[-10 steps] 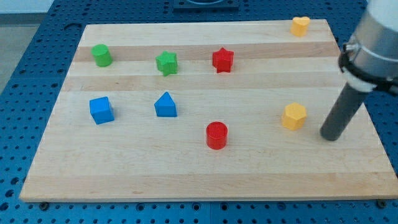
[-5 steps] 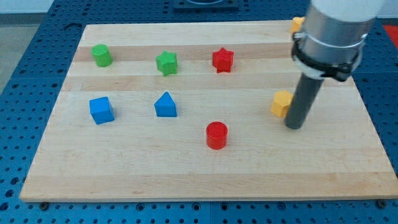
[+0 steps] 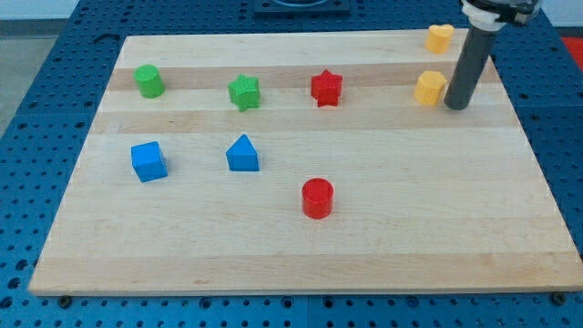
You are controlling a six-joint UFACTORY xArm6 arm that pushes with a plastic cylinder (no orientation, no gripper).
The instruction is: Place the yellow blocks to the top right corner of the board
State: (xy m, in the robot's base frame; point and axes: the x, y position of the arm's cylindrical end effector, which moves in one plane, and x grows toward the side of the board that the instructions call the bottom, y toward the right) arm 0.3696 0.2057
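My tip rests on the board against the right side of a yellow block — a bare rod, holding nothing. A yellow heart sits in the top right corner, just above the pair.

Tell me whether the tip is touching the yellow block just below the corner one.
Touching, as far as the camera view shows: my tip sits flush against the right side of the yellow hexagonal block, with no board showing between them.
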